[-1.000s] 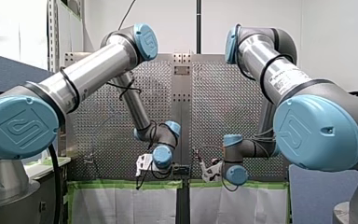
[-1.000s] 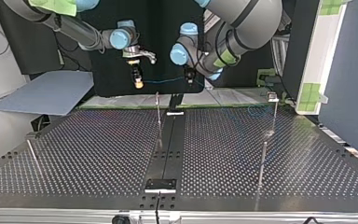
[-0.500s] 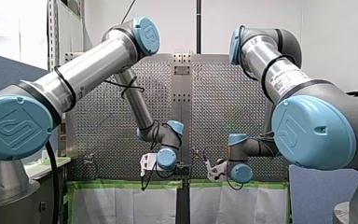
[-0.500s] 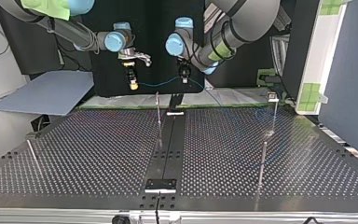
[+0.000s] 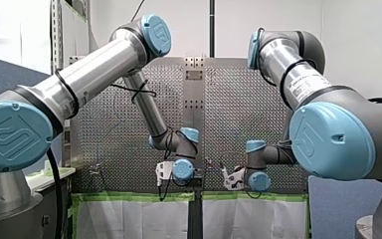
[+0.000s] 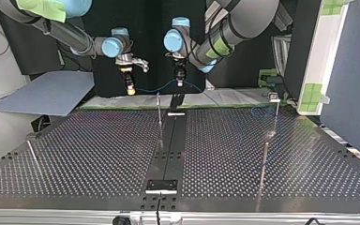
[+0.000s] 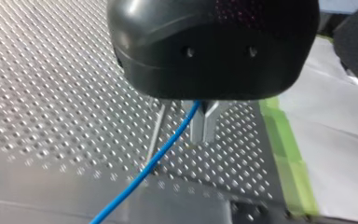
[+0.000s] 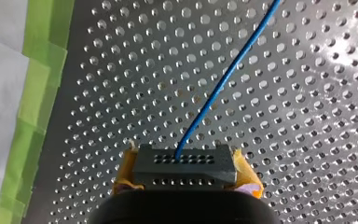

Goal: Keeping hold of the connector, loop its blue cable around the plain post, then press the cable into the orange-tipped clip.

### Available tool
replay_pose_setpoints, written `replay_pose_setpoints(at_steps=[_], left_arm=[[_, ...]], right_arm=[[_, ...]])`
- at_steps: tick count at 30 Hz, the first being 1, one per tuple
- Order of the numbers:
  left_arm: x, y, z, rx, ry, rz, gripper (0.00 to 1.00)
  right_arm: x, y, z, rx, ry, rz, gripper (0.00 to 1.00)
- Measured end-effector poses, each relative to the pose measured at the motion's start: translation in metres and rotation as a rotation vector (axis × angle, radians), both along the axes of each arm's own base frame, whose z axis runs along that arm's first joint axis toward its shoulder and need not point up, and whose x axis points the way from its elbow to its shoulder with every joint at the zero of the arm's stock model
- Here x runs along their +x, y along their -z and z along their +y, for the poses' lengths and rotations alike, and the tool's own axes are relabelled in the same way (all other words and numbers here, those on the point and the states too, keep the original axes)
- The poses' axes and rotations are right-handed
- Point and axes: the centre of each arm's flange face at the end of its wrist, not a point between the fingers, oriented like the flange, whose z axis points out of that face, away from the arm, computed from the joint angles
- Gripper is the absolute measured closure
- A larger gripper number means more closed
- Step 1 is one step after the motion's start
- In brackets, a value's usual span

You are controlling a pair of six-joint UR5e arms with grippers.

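In the right wrist view my right gripper (image 8: pixel 185 162), with yellow pads, is shut on a dark grey connector (image 8: pixel 191 173). The blue cable (image 8: pixel 223 79) leaves the connector and runs ahead over the perforated plate. In the top view my right gripper (image 6: pixel 130 87) hangs left of my left gripper (image 6: pixel 180 81), and the cable (image 6: pixel 155 89) sags between them. In the left wrist view my left gripper (image 7: pixel 204 127) has its metal fingers shut on the blue cable (image 7: pixel 158 158). A thin plain post (image 7: pixel 155 133) stands just beyond it. That post (image 6: pixel 159 112) rises near the table's far edge, below the sagging cable.
The perforated table (image 6: pixel 98 154) also carries a post with a small block on top (image 6: pixel 274 97), a bare post (image 6: pixel 264 161) and a leaning rod (image 6: pixel 32 153). Green tape (image 8: pixel 32 93) marks the plate's edge. A blue panel (image 6: pixel 47 93) lies at the top view's left.
Both grippers have shifted toward the top view's left, the front view's right, keeping the cable strung between them. Neither grip has changed.
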Motion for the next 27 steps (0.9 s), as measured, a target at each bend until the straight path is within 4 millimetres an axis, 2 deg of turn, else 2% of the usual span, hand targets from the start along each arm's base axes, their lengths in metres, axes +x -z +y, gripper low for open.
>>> replay_pose_setpoints(at_steps=[14,19,27], left_arm=[[0.035,-0.025,-0.025,-0.116,0.034,-0.140,1.00],[0.039,-0.024,-0.024,-0.119,0.038,-0.141,1.00],[0.035,-0.016,-0.018,-0.105,0.037,-0.117,1.00]], right_arm=[[-0.010,-0.005,-0.019,-0.012,0.029,-0.003,1.00],[-0.014,-0.006,-0.024,-0.013,0.039,-0.004,1.00],[-0.020,-0.006,-0.028,-0.013,0.052,-0.007,1.00]])
